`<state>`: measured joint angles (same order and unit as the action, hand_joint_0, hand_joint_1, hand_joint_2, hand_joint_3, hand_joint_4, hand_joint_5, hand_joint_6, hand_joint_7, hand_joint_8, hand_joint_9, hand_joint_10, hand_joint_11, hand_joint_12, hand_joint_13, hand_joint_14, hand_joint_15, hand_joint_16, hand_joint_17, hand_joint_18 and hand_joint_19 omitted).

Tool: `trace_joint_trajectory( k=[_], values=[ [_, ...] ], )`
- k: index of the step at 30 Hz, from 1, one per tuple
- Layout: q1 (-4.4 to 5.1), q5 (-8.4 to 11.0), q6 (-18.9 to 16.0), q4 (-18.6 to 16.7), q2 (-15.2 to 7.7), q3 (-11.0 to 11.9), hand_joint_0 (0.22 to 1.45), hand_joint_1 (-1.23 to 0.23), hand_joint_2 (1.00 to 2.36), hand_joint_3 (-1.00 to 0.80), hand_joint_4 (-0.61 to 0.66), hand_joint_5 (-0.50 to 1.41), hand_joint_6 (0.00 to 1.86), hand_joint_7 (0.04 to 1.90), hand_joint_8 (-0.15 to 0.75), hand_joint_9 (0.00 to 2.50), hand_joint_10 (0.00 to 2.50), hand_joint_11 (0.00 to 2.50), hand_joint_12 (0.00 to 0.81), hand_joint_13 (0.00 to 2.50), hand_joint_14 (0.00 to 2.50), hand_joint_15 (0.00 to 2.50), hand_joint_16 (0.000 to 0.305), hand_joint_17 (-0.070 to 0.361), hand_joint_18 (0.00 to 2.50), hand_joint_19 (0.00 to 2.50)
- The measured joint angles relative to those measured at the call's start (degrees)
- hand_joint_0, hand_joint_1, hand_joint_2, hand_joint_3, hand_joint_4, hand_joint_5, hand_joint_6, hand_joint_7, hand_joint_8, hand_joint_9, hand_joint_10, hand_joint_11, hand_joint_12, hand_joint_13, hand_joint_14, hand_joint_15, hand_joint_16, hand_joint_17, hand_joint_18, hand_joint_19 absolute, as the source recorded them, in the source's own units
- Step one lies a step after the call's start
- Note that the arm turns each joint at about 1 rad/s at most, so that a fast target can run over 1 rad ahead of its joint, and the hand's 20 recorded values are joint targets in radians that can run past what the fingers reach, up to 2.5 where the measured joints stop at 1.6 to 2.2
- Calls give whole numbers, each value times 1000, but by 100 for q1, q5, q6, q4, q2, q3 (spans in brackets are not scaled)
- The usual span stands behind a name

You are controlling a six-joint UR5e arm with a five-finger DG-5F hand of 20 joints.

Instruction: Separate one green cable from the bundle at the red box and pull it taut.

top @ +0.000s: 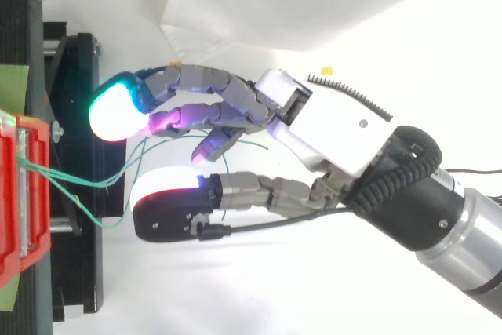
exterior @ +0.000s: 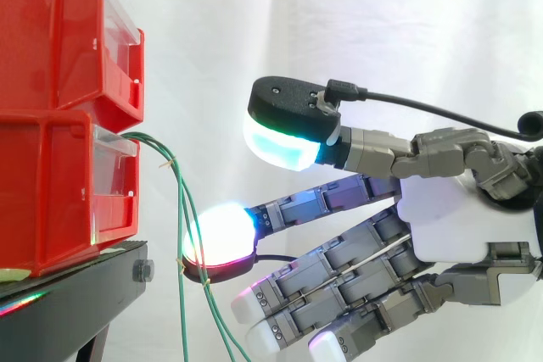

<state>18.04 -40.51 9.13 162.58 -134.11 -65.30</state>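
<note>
Several thin green cables (exterior: 183,320) leave the front of the lower red box (exterior: 59,201) and hang down past the black stand's edge. From above, the green cables (top: 72,179) fan out from the red box (top: 14,217) toward the hand. The hand (exterior: 458,226) reaches in from the right with its fingers nearly straight. One white-red glowing fingertip (exterior: 222,239) rests against the hanging cables. The thumb's cyan-white pad (exterior: 284,146) is well above them, apart from the fingers. In the top view the hand (top: 337,127) has cable strands running between its green pad (top: 118,111) and white pad (top: 169,186), which stand apart.
A second red box (exterior: 59,31) is stacked on the lower one. Both sit on the black stand (exterior: 76,303), whose frame (top: 78,60) lies just left of the fingertips. A white curtain hangs behind.
</note>
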Motion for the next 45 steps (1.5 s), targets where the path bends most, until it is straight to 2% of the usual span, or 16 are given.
trace_joint_trajectory(
  k=[3,7,13,20,28,45],
  values=[
    [61,47,27,-50,-11,1,405,-595,1000,-500,88,-242,502,682,357,675,8,279,437,605,12,360,98,220,915,478],
    [146,207,9,-88,-149,41,405,-595,1000,-500,88,-242,502,682,357,675,8,282,436,603,12,364,97,219,911,479],
    [232,309,-138,-124,-342,212,405,-594,1000,-500,86,-242,502,681,356,675,8,290,435,603,14,359,97,219,911,479],
    [254,364,-176,-39,-359,280,405,-592,1000,-500,85,-242,502,683,352,678,8,299,434,603,12,364,96,217,908,490],
    [342,443,-94,-32,-361,391,406,-592,1000,-500,81,-242,502,682,350,677,11,297,429,601,12,367,95,215,895,499],
    [704,687,-60,-197,-361,427,408,-597,1000,-500,68,-243,502,680,346,658,9,302,423,587,12,375,94,212,880,505]
  ],
)
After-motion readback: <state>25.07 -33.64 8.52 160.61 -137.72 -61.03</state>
